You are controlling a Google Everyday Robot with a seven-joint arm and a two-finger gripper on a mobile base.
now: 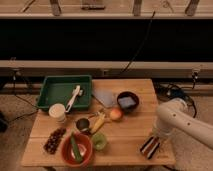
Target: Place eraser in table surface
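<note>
You have one view to work from. It sits high up, in front of the table surface [137,122], and looks down and across it toward the dark panel behind the table's far edge. It stands far enough back to take in the whole tabletop, with floor showing past both short ends. As you see it, the green tray [52,92] marks the table's far-left corner. The white arm [182,120] enters from beyond the table's right end. The gripper [153,141] hangs at the table's near-right corner, right at the eraser [149,148].
</note>
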